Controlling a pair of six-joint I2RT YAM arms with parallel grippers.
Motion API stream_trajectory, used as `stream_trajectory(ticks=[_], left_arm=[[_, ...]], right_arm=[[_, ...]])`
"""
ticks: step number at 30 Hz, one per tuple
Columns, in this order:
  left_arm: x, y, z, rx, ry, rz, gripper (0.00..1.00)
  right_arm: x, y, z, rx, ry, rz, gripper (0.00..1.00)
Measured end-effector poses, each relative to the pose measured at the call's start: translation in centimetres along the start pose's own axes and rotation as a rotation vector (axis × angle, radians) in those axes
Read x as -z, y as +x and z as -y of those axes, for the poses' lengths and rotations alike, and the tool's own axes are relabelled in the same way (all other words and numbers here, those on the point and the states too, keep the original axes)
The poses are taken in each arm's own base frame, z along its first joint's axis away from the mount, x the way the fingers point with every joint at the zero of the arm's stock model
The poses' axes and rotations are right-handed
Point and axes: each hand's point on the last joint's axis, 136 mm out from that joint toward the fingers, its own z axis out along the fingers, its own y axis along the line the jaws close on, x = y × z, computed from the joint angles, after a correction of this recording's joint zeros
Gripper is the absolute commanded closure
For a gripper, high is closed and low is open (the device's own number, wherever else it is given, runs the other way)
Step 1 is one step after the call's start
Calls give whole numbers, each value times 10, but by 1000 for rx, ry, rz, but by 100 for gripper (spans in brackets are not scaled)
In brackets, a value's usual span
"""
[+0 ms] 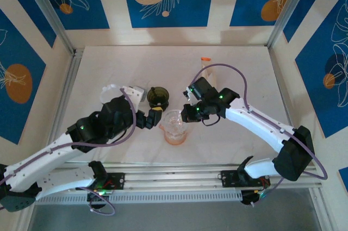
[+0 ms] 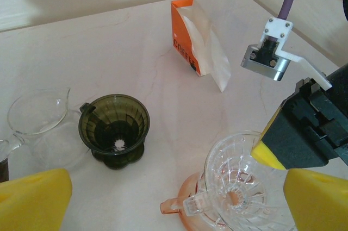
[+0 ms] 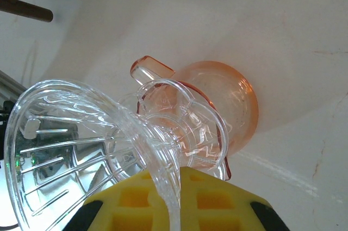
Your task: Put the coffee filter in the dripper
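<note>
Where its pads meet, right gripper (image 3: 169, 190) pinches clear dripper (image 3: 70, 133).

The top external camera looks steeply down from above and behind the arms (image 1: 65, 144) over the whole bench (image 1: 109, 62). The left wrist camera looks forward, low, between the left fingers (image 2: 32, 198). The right wrist camera sits close behind the right fingers (image 3: 217, 204), and all three views share the clear dripper (image 1: 174, 123) there.
</note>
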Motion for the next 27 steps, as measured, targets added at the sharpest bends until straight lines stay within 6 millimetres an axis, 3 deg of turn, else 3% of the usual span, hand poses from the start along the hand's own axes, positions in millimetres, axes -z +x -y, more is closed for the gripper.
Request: stream_trajectory(ticks=[19, 24, 27], left_arm=[[-2, 4, -2, -4, -11, -7, 0], [-2, 4, -2, -4, -11, -7, 0], [-2, 4, -2, -4, -11, -8, 0]], right_arm=[[-8, -8, 8, 4, 47, 23, 98], [-10, -8, 9, 5, 44, 28, 91], [-11, -8, 10, 1, 44, 27, 78]])
